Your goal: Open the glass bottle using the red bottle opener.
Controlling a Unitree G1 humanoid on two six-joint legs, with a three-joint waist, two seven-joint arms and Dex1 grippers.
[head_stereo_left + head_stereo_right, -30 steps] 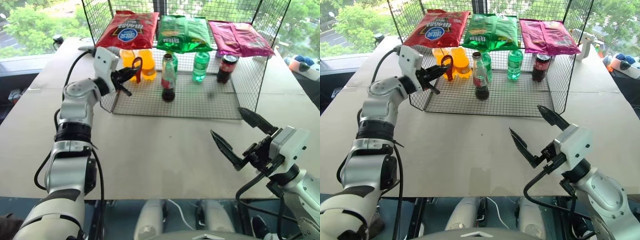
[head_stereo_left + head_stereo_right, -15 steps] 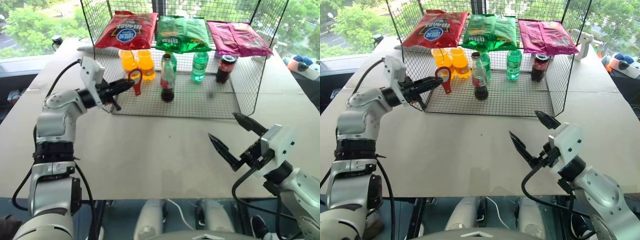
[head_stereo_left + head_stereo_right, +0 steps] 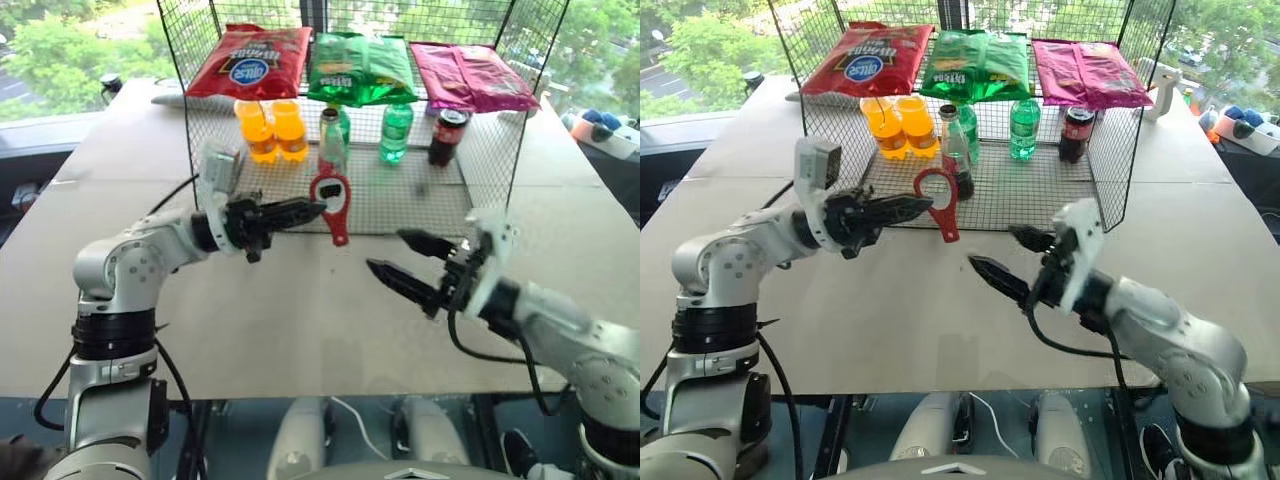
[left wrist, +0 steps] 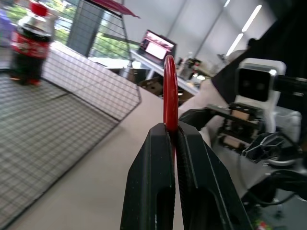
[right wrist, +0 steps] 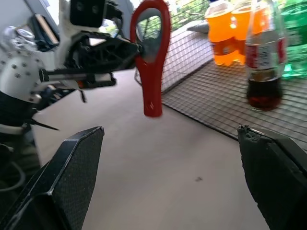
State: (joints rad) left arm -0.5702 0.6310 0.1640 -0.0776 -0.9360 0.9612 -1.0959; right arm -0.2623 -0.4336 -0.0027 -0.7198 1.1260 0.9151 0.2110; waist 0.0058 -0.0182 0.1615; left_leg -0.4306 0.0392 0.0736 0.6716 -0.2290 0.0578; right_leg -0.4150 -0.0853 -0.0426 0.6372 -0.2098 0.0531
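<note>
Now, opener: red bottle opener point(image 3: 332, 203) carried back over the worktop by the cage's front edge.
Left claw point(image 3: 306, 210): pinching it.
Right claw point(image 3: 403, 263): spread (handover likely).
Bottle: glass bottle point(image 3: 331, 140) still capped.

A pale table point(image 3: 300, 310) carries a wire cage point(image 3: 470, 190); something white, perhaps a spray bottle point(image 3: 1157, 88), stands beside it.

Left gripper point(image 3: 318, 208) clamps red opener point(image 3: 332, 205) above table point(image 3: 300, 300) by cage's point(image 3: 480, 205) front edge; right gripper point(image 3: 400, 258) spread wide, empty, near it.
</note>
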